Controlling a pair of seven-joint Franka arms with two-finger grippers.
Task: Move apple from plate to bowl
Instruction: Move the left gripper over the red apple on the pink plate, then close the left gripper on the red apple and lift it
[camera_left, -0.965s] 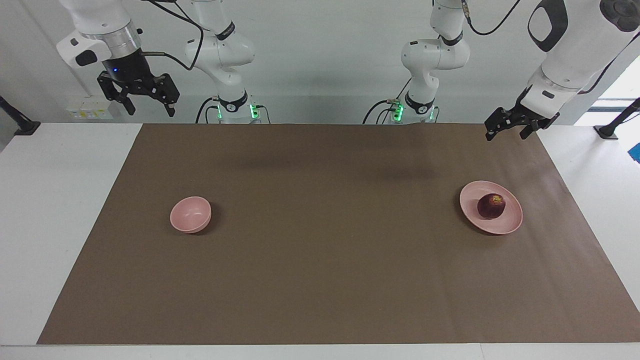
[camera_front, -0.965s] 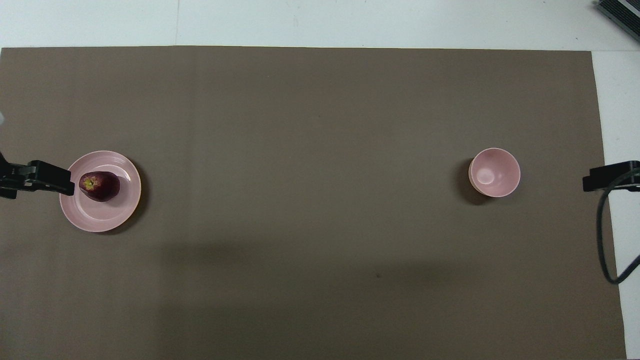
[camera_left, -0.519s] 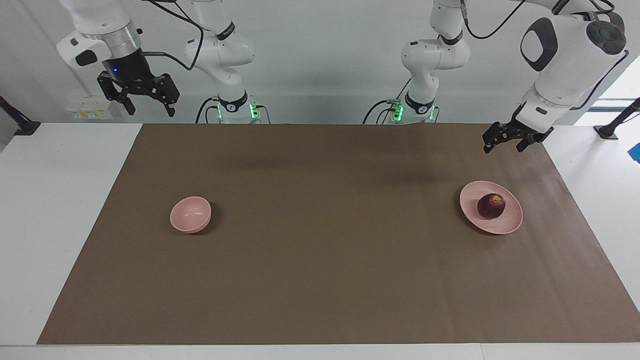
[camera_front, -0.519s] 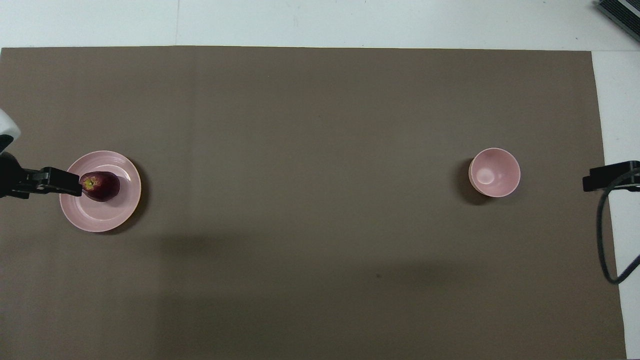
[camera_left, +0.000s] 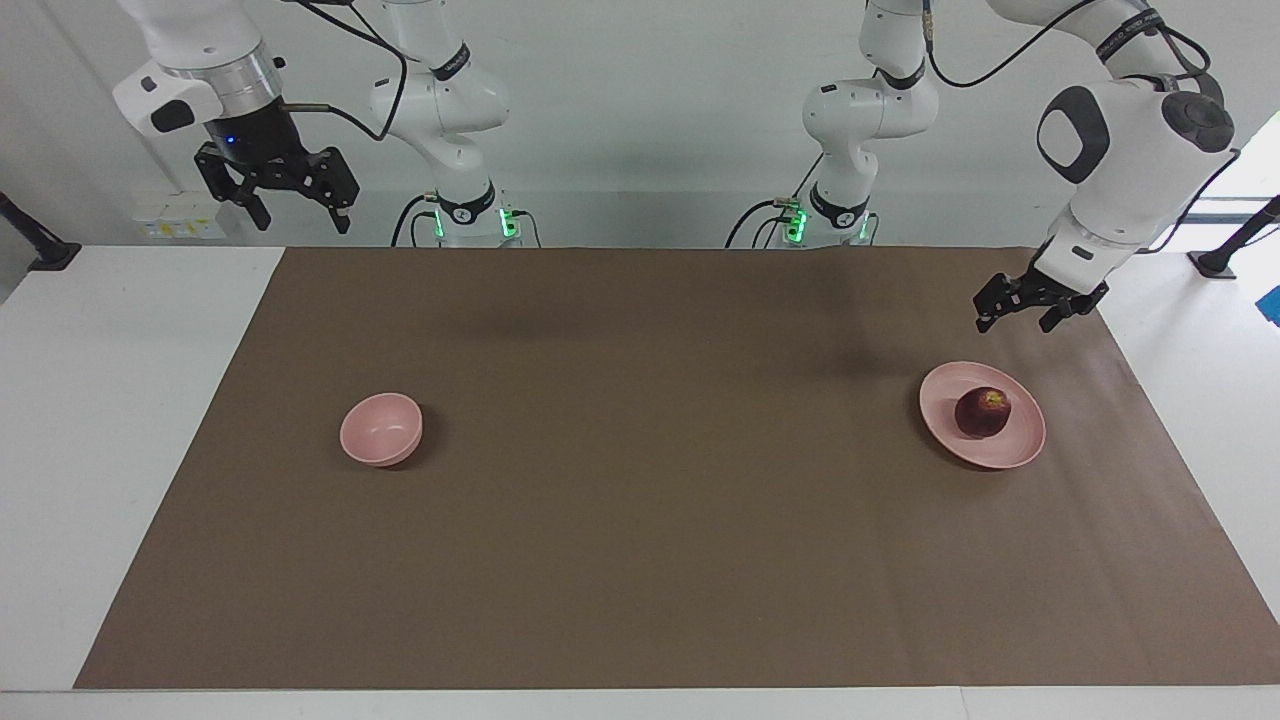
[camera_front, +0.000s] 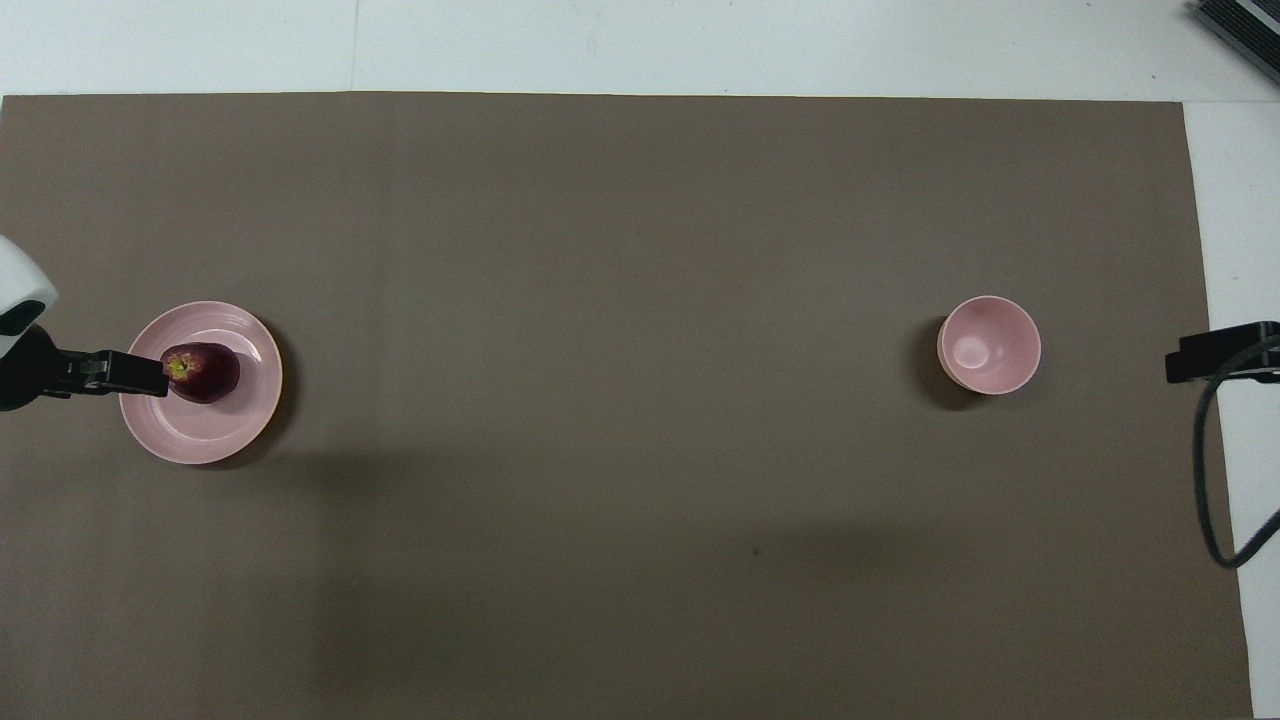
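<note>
In the facing view we first meet the right gripper (camera_left: 292, 206), waiting high over the white table (camera_left: 120, 420), its jaws spread. The bowl (camera_left: 381, 429) sits on the brown mat (camera_left: 640, 520). The apple (camera_left: 982, 412) lies on the plate (camera_left: 1025, 440), toward the left arm's end. Above it hangs the left gripper (camera_left: 1022, 318), jaws parted, touching nothing. A pale wall (camera_left: 640, 120) backs the robots.

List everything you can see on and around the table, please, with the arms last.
apple: one, dark red, on the plate
plate: one, pale pink, toward the left arm's end
bowl: one, pale pink, toward the right arm's end, nothing in it
mat: one, brown, covering the table
table: one, white
left gripper: one, black, open, raised above the mat near the plate
right gripper: one, black, open, waiting high at its own end
</note>
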